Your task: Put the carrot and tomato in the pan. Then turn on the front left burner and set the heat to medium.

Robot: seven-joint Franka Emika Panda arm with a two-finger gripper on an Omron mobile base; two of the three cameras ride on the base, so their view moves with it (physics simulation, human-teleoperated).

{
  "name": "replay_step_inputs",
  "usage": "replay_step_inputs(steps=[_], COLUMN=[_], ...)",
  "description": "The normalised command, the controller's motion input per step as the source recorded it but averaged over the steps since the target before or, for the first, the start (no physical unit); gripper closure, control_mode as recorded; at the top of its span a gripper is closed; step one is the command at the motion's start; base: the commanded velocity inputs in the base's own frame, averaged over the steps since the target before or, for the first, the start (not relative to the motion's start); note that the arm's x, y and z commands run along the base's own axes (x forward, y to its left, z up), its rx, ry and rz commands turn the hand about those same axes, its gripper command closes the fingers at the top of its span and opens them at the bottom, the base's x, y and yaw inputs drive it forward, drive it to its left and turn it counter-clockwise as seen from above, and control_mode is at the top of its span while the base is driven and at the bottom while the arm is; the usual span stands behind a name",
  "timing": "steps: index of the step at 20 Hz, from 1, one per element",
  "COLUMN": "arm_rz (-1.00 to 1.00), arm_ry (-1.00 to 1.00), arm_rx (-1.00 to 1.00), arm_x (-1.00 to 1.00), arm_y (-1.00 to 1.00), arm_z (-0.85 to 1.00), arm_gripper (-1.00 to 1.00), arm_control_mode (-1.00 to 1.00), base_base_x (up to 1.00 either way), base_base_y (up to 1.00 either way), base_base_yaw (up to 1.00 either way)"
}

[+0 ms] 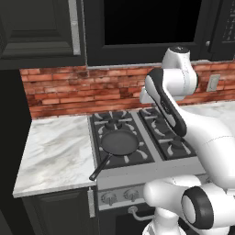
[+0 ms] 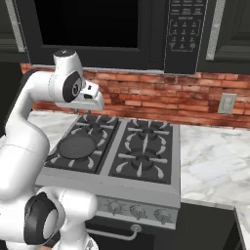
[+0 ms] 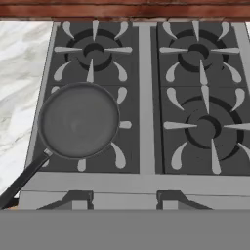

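Looking down from the claw, the pan (image 3: 78,120) is seen below-left; no writing can be read; the claw's grip cannot be told.

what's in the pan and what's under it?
The pan is empty: bare black base, no carrot or tomato inside. It sits on the front left burner; grate prongs stick out around its rim, but the burner cap is covered.

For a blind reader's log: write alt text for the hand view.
An empty black pan sits on the front left burner of a four-burner steel stove, its handle pointing toward the lower left. White marble counter lies left of the stove, red brick wall behind it.
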Motion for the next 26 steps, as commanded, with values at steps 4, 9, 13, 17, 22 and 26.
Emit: replay_step_inputs(steps=[4,9,13,17,22,26], arm_rz=[0.00,0.00,0.00,0.00,-0.01,-0.04], arm_ry=[0.00,0.00,-0.01,0.00,0.00,0.00], arm_rx=[0.00,0.00,0.00,0.00,0.00,0.00], arm_x=[-0.22,-0.47,-0.46,-0.25,-0.26,-0.29], arm_y=[0.00,0.00,0.00,0.00,0.00,0.00], arm_z=[0.00,0.00,0.00,-0.10,-0.25,-0.30], arm_gripper=[-1.00,-1.00,-1.00,-1.00,-1.00,-1.00], arm_control_mode=[-1.00,-1.00,-1.00,-1.00,-1.00,-1.00], base_base_x=[0.00,0.00,0.00,0.00,0.00,0.00], base_base_y=[0.00,0.00,0.00,0.00,0.00,0.00], base_base_yaw=[0.00,0.00,0.00,0.00,0.00,0.00])
